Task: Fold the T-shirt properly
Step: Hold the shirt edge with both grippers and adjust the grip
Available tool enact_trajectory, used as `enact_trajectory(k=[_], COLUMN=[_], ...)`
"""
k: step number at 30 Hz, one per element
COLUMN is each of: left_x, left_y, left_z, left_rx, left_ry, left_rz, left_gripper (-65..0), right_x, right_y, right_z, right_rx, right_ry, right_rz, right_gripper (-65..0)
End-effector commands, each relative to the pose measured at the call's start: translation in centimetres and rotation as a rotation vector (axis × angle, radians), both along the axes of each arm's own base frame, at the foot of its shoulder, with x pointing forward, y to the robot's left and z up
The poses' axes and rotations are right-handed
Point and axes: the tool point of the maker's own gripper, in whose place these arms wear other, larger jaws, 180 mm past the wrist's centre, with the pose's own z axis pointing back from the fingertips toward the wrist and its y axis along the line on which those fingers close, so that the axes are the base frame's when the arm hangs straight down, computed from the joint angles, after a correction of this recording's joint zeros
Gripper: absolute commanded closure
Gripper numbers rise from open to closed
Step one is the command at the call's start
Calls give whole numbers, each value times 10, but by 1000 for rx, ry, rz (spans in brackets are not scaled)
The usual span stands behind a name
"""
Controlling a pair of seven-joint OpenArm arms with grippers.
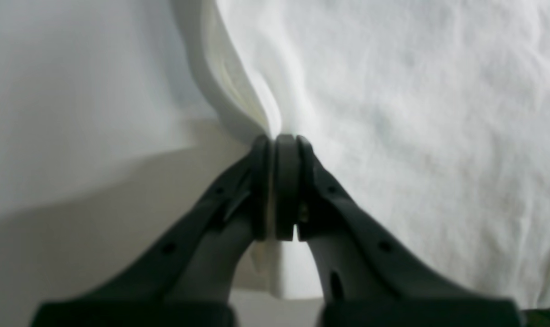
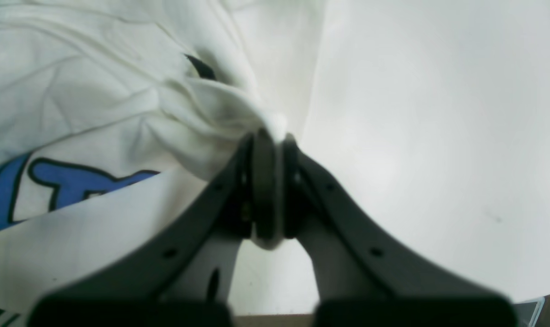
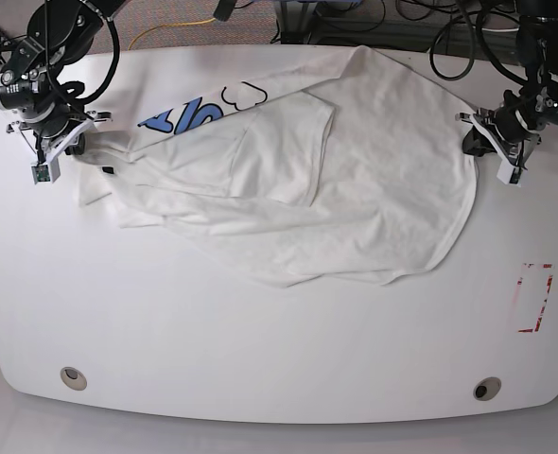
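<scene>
Left gripper [image 1: 279, 136] sits low at the table's right edge in the base view, jaws pressed together on a fold of the white cotton T-shirt with blue bubble letters [image 3: 355, 180]. Right gripper [image 2: 270, 134] sits at the far-left edge, jaws pinching a bunched bit of the same cloth. Shirt lies crumpled across the upper half of the white oval table [image 3: 260, 359], mostly plain side up; blue black-outlined lettering shows near the top left. One layer is folded over the middle.

The white T-shirt [image 3: 355, 180] lies rumpled and partly folded over on the table, blue lettering showing.
</scene>
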Motion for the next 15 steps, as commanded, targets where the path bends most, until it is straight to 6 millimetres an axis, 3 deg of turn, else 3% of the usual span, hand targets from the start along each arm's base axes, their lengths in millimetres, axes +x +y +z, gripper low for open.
enact_trajectory(k=[1,4,6,8,10,15], left_x=[0,2,3,3,4,3], left_y=[8,17,20,22,23,23], left_z=[3,8,10,11,11,11], left_rx=[29,36,39,41,44,44], left_ry=[7,-8,-14,-16,-16,-15], left_rz=[-5,19,30,33,32,33], left_gripper=[0,0,0,0,0,0], right_x=[6,4,-2,-9,-17,-40], right_y=[-4,1,6,10,6,-8], right_z=[11,10,6,3,2,-3], right_rx=[-18,7,33,63,77,93], right_ry=[-40,-43,-38,-34,-33,-14], right_rz=[5,14,24,32,12,-49], right_gripper=[-8,-48,-136,-271,-338,-331])
